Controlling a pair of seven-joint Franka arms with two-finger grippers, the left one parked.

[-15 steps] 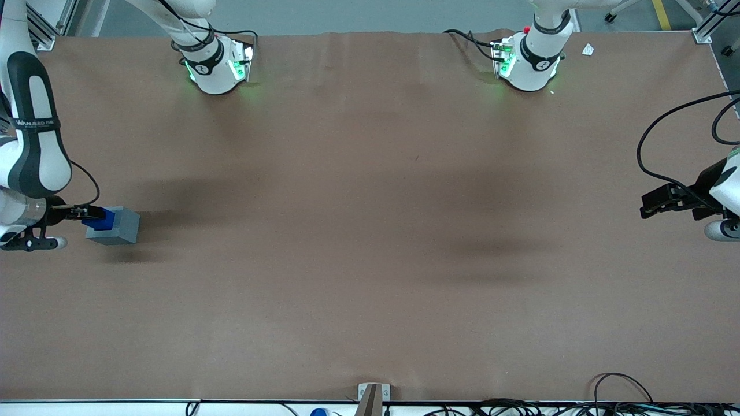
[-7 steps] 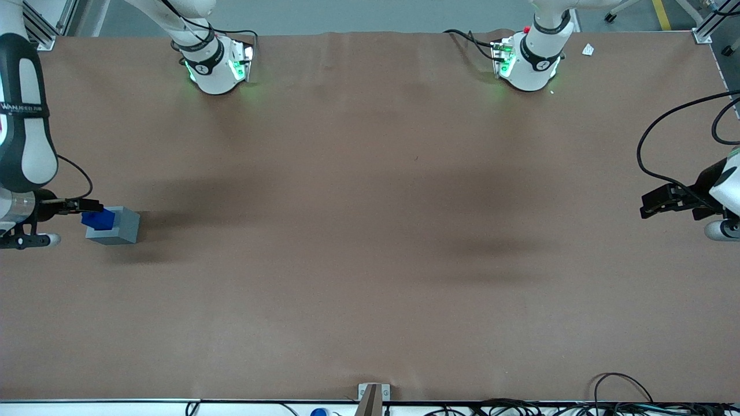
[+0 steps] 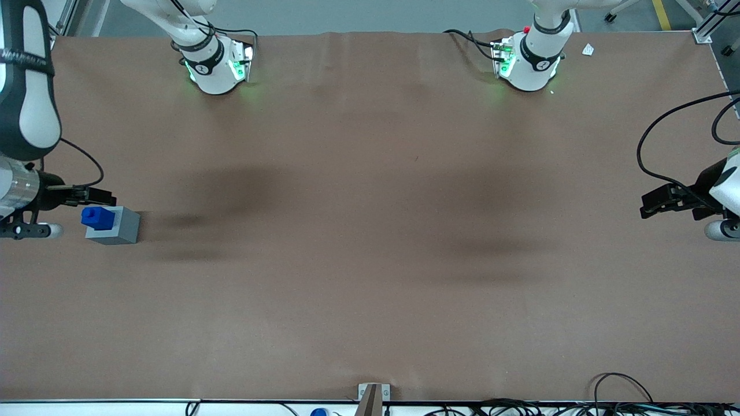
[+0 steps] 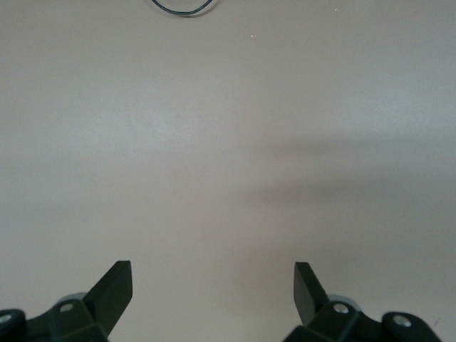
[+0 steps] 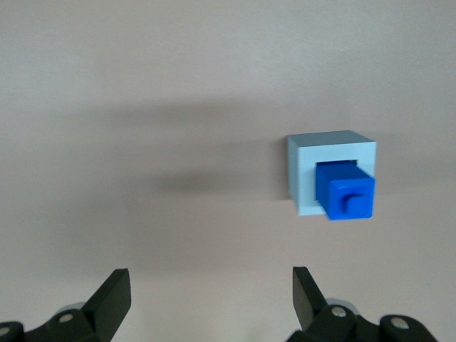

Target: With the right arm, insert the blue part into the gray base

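A wide brown table (image 3: 370,231) fills the scene, with the task's things gathered at the working arm's end of it. The gray base (image 3: 113,226) sits flat on the table, and the blue part (image 3: 97,217) stands in the recess of its top face, stud upward, with most of its body showing above the rim. The wrist view shows the same: the blue part (image 5: 345,191) in the square opening of the base (image 5: 330,171), the small stud facing the camera. The part's long axis runs vertical, in line with the recess, and its sides look square to the base's walls, so the insertion appears done or very nearly so. The right arm (image 3: 26,86) holds its gripper (image 3: 92,195) above the pair, a little nearer to the front camera than they are, touching neither; its fingers (image 5: 114,293) are spread wide with nothing between them. Both pieces look like rigid, light plastic, smooth enough to slip under a weak pinch but in no way fragile. If the part needed reseating, the best hold would likely be across two flat sides of its exposed body, not the narrow stud, with the push straight down to avoid jamming.
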